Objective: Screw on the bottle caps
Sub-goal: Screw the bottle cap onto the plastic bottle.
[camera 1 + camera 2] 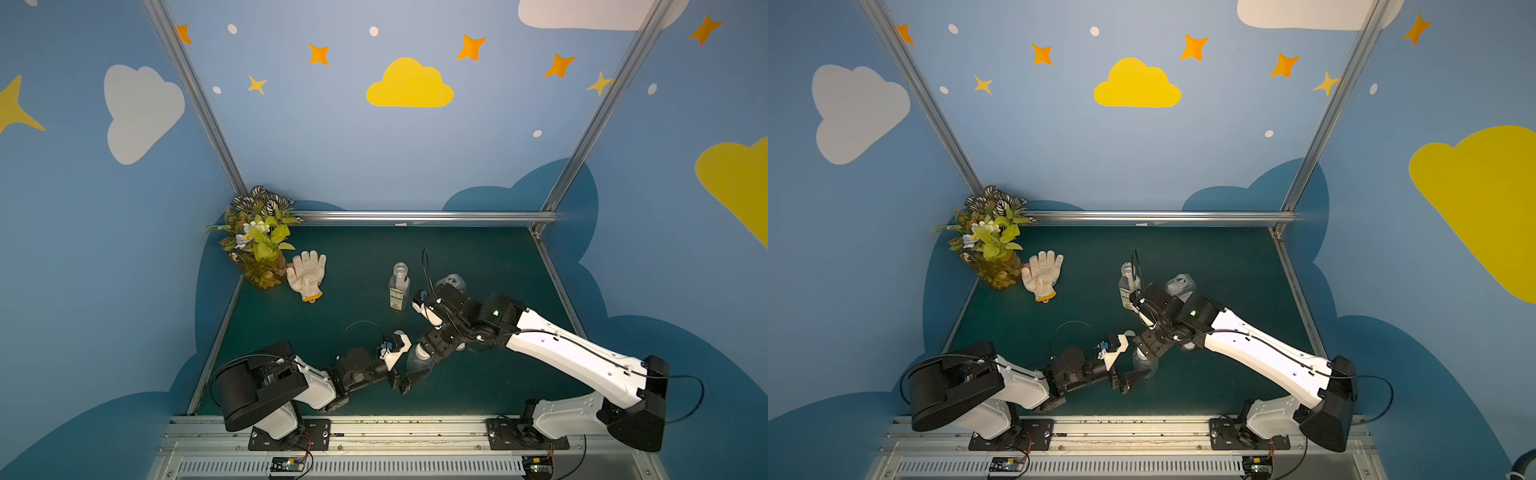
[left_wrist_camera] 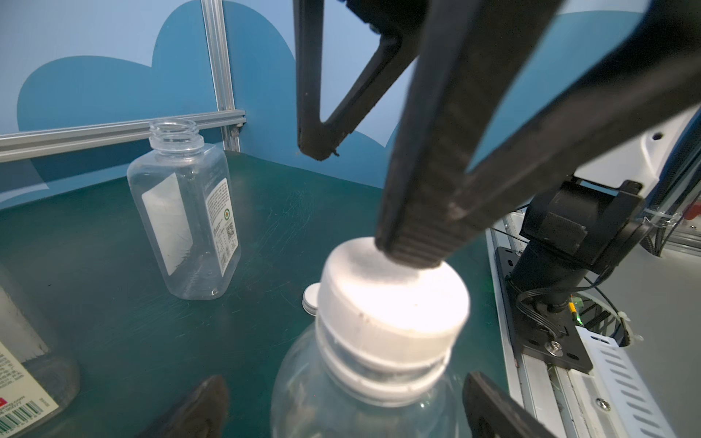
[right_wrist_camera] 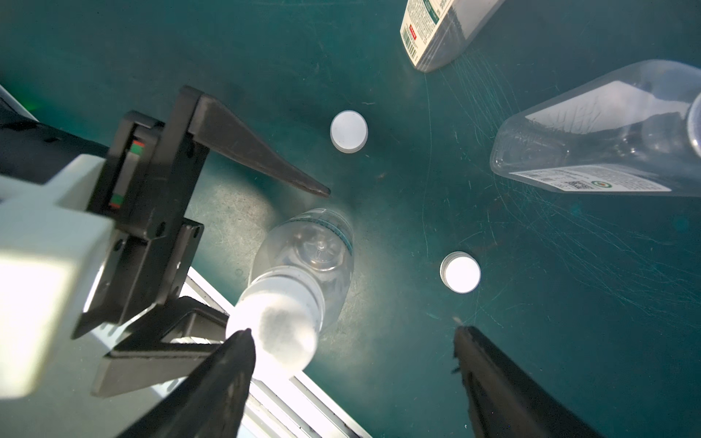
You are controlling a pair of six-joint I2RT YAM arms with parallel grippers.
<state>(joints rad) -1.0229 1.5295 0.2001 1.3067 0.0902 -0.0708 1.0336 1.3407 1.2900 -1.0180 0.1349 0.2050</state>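
White-shelled arms with black joints and thin black cables.

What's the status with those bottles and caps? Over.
Left hand open, flanking round clear plastic bottle. Right hand open, one fingertip at its white round plastic cap. Two white caps loose on green table; two labelled bottles uncapped. Nothing blocking.

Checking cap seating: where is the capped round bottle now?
In both top views the capped round bottle stands centrally on the table's robot-side half, between the open jaws of the left gripper, with the right gripper just above its cap.
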